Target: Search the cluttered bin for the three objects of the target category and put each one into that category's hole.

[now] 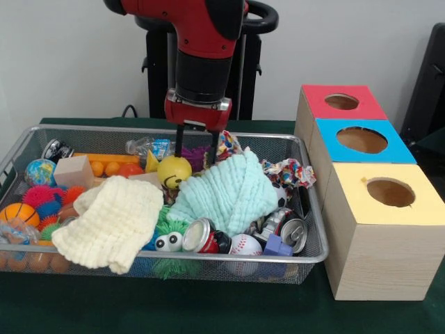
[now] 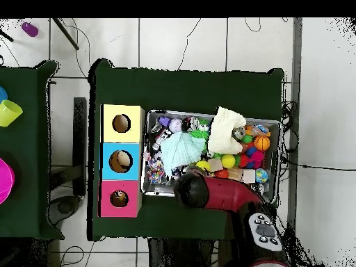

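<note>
My gripper (image 1: 195, 157) hangs open over the back middle of the wire bin (image 1: 316, 254), its fingers (image 1: 178, 145) straddling empty air just above a yellow smiley ball (image 1: 174, 171). A mint cloth (image 1: 226, 191) and a cream cloth (image 1: 111, 223) cover much of the clutter. Around them lie crushed cans (image 1: 205, 236), a baseball (image 1: 245, 245), an orange basketball (image 1: 17, 212), a globe ball (image 1: 39, 170) and a wood block (image 1: 73, 170). To the right stand three boxes with holes: red (image 1: 323, 94), blue (image 1: 330, 131) and yellow (image 1: 354, 202). In the overhead view the arm (image 2: 208, 191) hides the gripper.
A green fuzzy toy with eyes (image 1: 169, 241), spiky pink ball (image 1: 38, 195), plastic bottle (image 1: 149, 146), crumpled wrapper (image 1: 288, 170) and blue block (image 1: 278, 245) also fill the bin. From above, something pale shows inside the blue box's hole (image 2: 124, 160). Another table with cups (image 2: 8, 111) stands beside.
</note>
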Available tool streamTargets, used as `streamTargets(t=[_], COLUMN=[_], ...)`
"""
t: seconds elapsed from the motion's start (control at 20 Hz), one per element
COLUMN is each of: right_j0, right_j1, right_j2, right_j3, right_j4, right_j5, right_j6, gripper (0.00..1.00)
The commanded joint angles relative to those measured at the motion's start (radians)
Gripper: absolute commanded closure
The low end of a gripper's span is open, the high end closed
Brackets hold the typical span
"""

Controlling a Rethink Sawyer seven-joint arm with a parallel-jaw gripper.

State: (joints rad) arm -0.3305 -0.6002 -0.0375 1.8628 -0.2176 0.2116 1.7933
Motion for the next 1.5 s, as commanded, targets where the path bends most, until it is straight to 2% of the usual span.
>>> streamTargets(t=[0.05,0.45,1.1,1.5], right_j0=[-0.058,-0.109,-0.123,-0.128], right_j1=[0.044,0.099,0.142,0.139], right_j2=[0.028,0.054,0.074,0.079], right_j3=[0.071,0.045,-0.01,-0.015], right_j4=[-0.023,-0.049,-0.059,-0.061], right_j5=[-0.111,-0.159,-0.152,-0.143], right_j6=[0.147,0.107,0.088,0.081], gripper=[0.0,0.0,0.0,0.0])
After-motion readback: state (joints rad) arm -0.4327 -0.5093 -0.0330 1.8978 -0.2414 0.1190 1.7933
